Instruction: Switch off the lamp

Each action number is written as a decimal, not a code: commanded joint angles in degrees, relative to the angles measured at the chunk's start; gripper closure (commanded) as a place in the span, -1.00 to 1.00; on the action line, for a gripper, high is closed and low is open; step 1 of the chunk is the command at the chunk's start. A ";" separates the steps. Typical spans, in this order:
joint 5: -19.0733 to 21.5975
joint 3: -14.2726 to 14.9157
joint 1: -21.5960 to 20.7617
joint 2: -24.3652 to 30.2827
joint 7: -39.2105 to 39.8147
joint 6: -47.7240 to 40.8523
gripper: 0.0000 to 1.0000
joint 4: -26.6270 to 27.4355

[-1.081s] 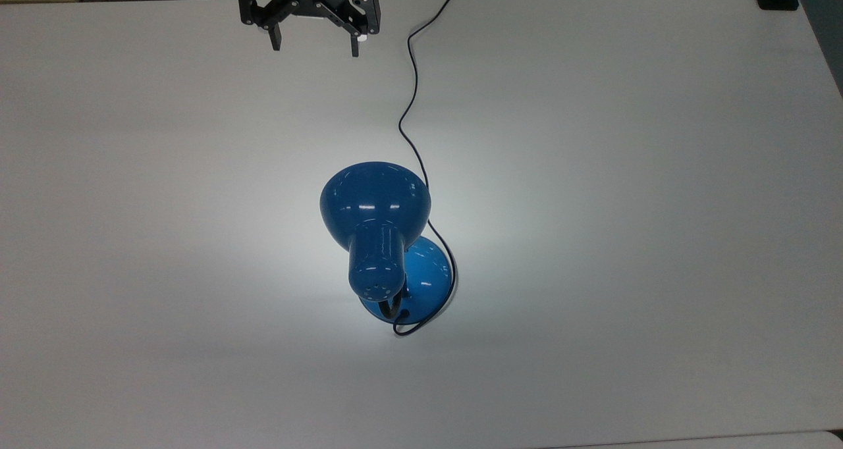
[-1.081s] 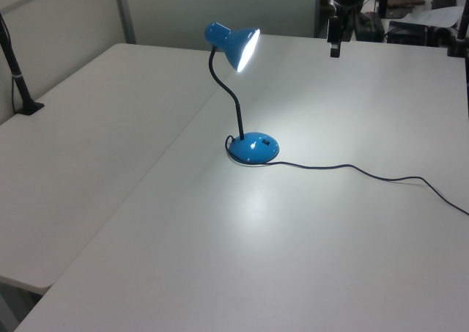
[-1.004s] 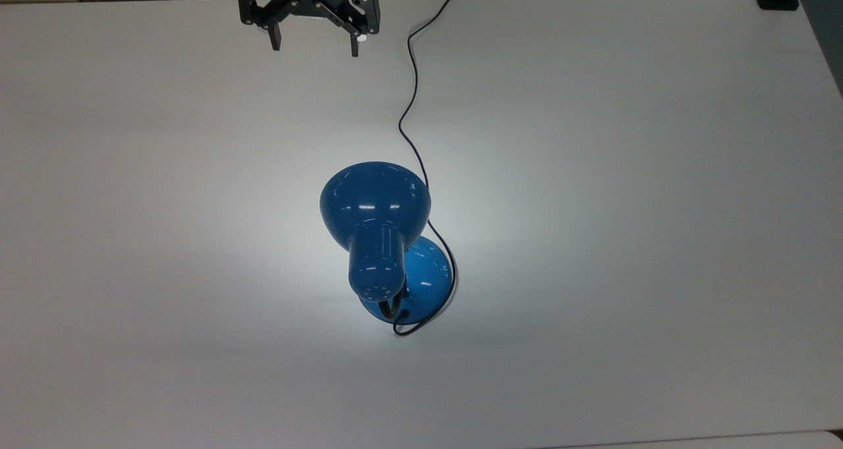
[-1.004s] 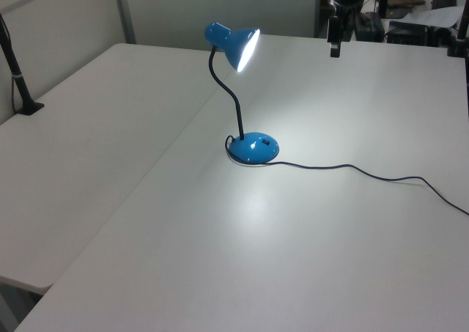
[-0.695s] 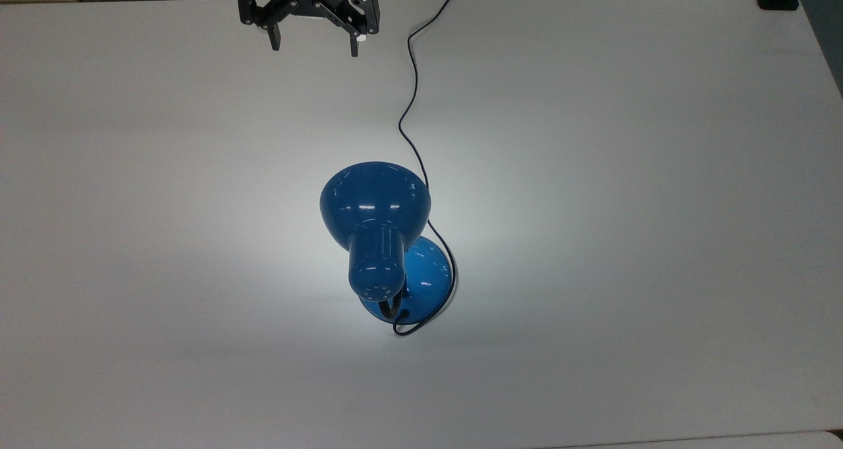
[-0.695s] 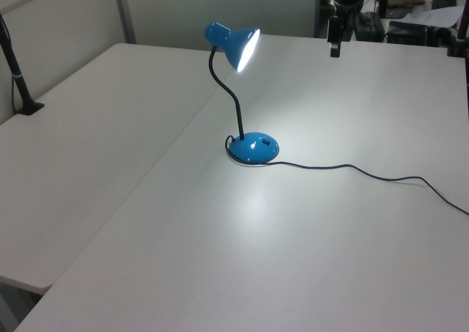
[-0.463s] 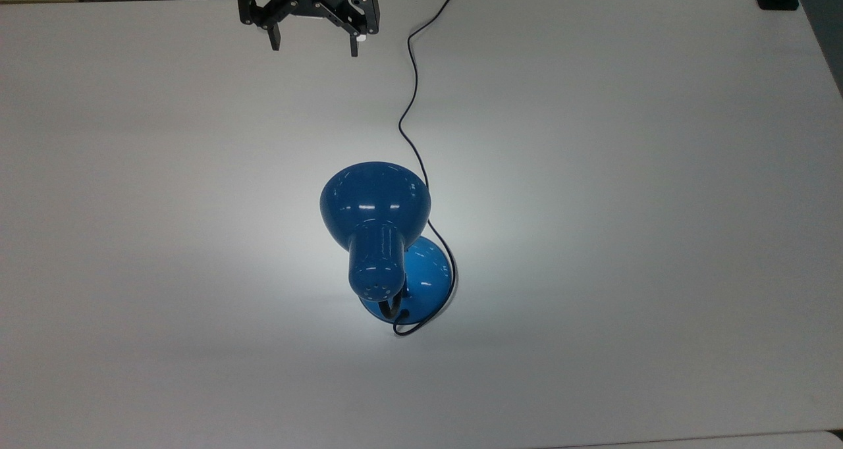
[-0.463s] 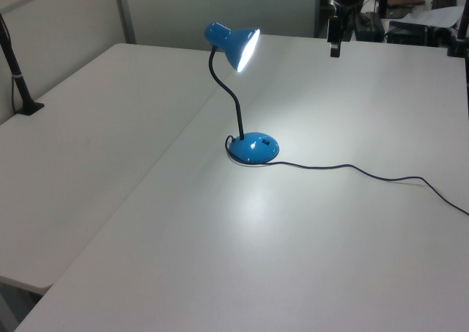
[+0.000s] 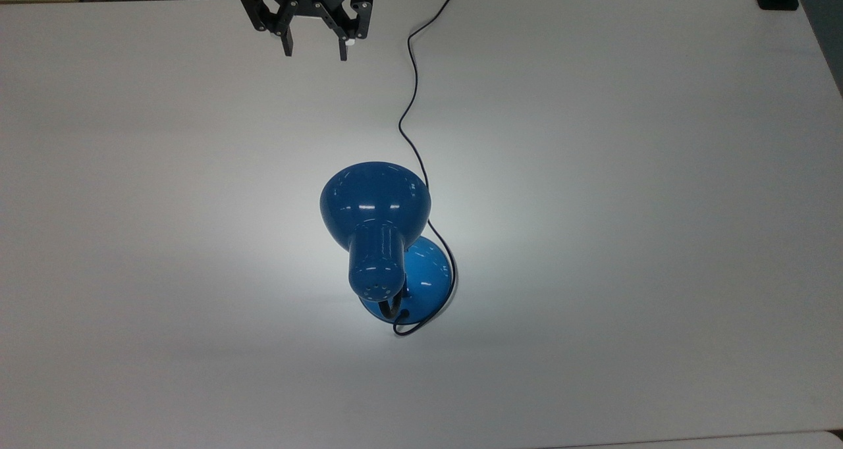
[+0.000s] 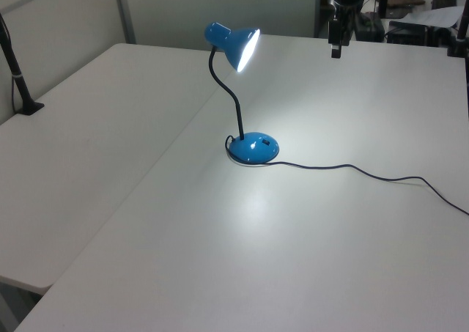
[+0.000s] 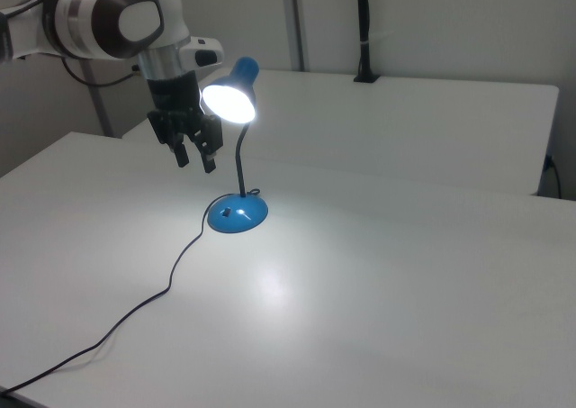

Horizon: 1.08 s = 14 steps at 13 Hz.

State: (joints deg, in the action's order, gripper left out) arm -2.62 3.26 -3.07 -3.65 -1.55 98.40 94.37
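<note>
Top view put the gripper [image 9: 315, 46] at the table's [image 9: 658, 238] far edge, its fingers parted with nothing between them. The lamp [image 9: 375, 205] stood well below it and slightly to the top view's right, lit, its cord [image 9: 409, 93] running just right of the gripper. A dark spot on the base [image 11: 238, 215] was probably the switch. Doing this well likely meant descending onto it while avoiding the shade. No containers were present.

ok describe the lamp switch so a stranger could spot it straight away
Start at the white table and find the lit blue lamp near its middle. Follow the black bendy stem down to the round blue base. The switch is the small dark spot on top of it.
</note>
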 commanded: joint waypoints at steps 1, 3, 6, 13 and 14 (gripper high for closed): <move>1.12 0.08 0.17 0.66 1.81 -0.49 1.00 0.29; 1.12 0.08 0.17 0.57 2.87 -0.49 1.00 0.29; 1.12 0.08 0.17 0.49 3.75 -0.32 1.00 0.38; 1.03 -0.36 -4.31 -6.62 2.87 8.55 1.00 1.17; 1.03 -0.36 -4.75 -8.20 2.78 10.21 1.00 1.17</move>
State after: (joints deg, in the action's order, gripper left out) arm -2.52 2.65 -6.30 -9.08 0.99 104.88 95.23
